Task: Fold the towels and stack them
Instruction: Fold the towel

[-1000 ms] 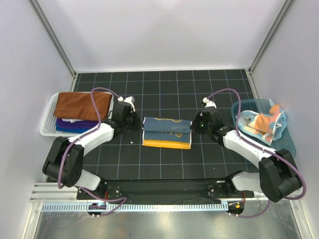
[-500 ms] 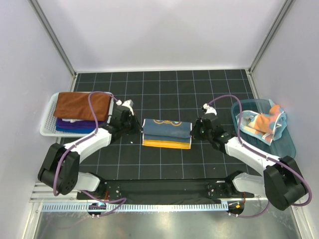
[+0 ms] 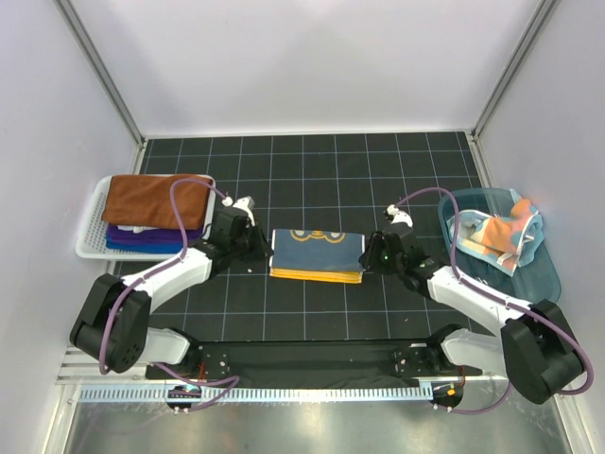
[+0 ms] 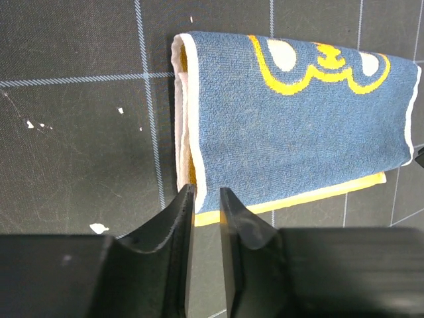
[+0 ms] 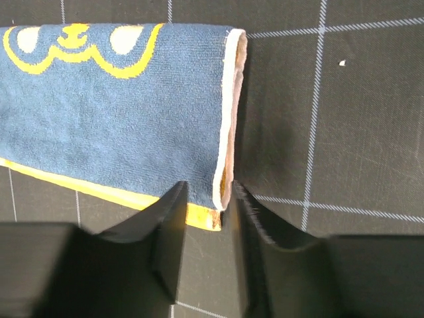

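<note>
A navy-and-yellow towel [image 3: 317,250] lies folded on the black grid mat between the arms, blue face up with a yellow strip along its near edge. My left gripper [image 3: 257,250] is at its near left corner, jaws slightly open at the towel's edge [image 4: 199,192]; in the left wrist view the fingers stand apart at that corner. My right gripper [image 3: 371,253] is at the near right corner, and in the right wrist view the gripper [image 5: 209,193] has the towel's corner [image 5: 222,192] between its jaws. The towel rests on the mat.
A white slatted basket [image 3: 88,248] at the left holds a folded stack with a rust brown towel [image 3: 151,197] on top and purple and blue ones below. A teal tub [image 3: 548,272] at the right holds crumpled towels [image 3: 496,232].
Both grippers have moved toward the near edge, drawing the towel's blue upper layer over the yellow one. The towel is now narrower and mostly blue.
</note>
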Robot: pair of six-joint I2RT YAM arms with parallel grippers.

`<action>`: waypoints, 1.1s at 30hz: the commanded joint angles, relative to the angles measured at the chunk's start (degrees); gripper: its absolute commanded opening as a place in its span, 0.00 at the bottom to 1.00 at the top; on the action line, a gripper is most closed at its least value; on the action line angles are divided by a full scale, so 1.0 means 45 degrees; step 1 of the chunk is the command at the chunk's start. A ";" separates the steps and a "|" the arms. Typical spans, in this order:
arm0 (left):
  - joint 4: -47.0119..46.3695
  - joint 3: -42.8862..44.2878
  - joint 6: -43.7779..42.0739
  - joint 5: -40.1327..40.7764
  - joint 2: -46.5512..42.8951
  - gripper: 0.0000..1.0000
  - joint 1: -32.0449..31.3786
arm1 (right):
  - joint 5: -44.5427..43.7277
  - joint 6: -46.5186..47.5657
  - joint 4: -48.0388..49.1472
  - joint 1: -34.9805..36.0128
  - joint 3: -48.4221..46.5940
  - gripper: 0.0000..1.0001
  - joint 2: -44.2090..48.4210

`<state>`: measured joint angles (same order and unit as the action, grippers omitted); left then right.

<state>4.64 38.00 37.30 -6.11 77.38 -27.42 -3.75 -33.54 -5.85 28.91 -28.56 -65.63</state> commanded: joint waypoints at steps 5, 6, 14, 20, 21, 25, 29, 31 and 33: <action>0.0627 0.0364 -0.0124 0.0497 -0.1258 0.29 -0.0079 | -0.0495 -0.0008 -0.0400 0.0080 -0.0275 0.43 0.1106; 0.0860 0.0461 -0.0163 0.0537 -0.1162 0.30 -0.0079 | -0.0514 -0.0027 -0.0419 0.0061 -0.0314 0.43 0.1146; 0.1273 0.1691 -0.0398 0.0342 0.0380 0.34 -0.0215 | -0.0768 -0.0125 -0.0205 0.0256 -0.1017 0.43 -0.0317; 0.1955 0.2375 -0.0652 0.0380 0.1494 0.34 -0.0469 | -0.0885 -0.0320 -0.0009 0.0548 -0.1057 0.43 -0.0963; 0.2033 0.2357 -0.0691 0.0420 0.1553 0.34 -0.0585 | -0.0982 -0.0398 -0.0029 0.0588 -0.0960 0.42 -0.0983; 0.2112 0.2123 -0.0613 0.0635 0.1787 0.33 -0.0820 | -0.1081 -0.0476 0.0030 0.0842 -0.0686 0.37 -0.0944; 0.2054 0.1849 -0.0574 0.0791 0.1905 0.30 -0.1016 | -0.1179 -0.0613 0.0127 0.0998 -0.0413 0.31 -0.0788; 0.1976 0.1712 -0.0574 0.0830 0.1847 0.29 -0.1055 | -0.1198 -0.0652 0.0089 0.1057 -0.0295 0.27 -0.0671; 0.1995 0.1615 -0.0554 0.0850 0.1691 0.28 -0.1036 | -0.1179 -0.0652 0.0050 0.1096 -0.0217 0.27 -0.0496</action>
<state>13.76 46.06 35.44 -3.25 85.78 -31.92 -7.42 -35.38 -7.57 33.32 -30.06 -70.02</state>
